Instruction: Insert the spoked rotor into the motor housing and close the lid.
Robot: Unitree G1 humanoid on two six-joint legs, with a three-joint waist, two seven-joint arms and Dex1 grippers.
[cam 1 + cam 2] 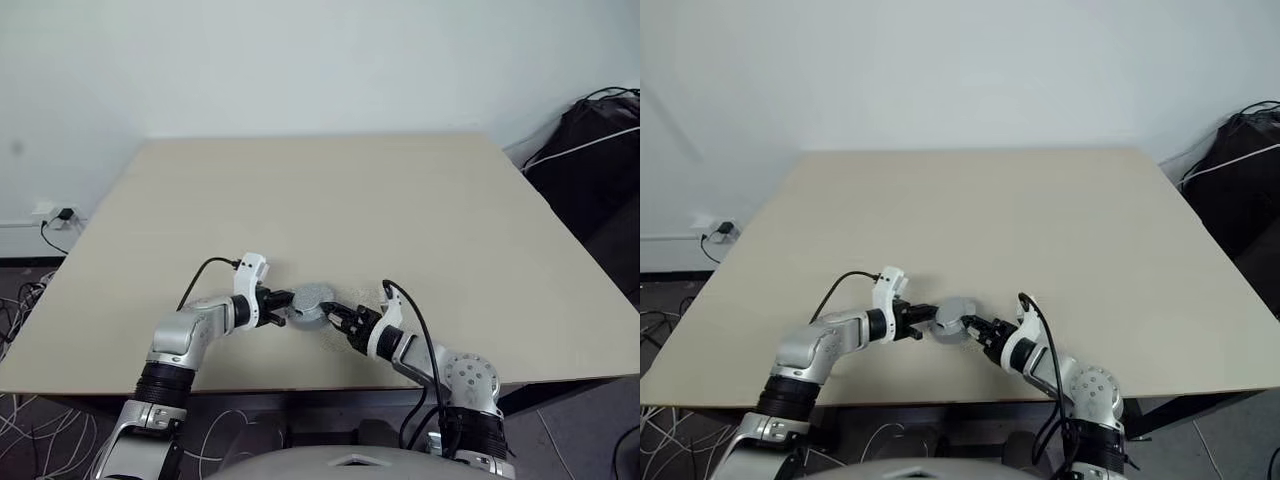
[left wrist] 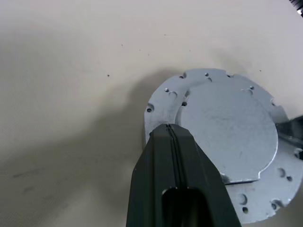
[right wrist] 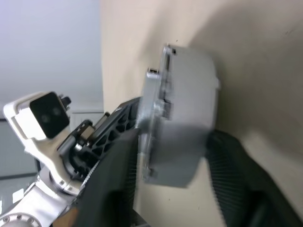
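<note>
With the lid [image 2: 227, 137] on, we brace it at nine o'clock with our pressed-together left gripper [image 1: 283, 303] while our right gripper [image 1: 333, 314] straddles its three o'clock edge, grip uncertain, ready to seat it.

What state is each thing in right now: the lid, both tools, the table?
lid: smooth silver back facing up, on a grey round body over the table, between the two tools.
left tool: shut, fingertips pressed together at the lid's edge.
right tool: fingers set on either side of the grey body; firm grip not certain.
table: beige top.
</note>
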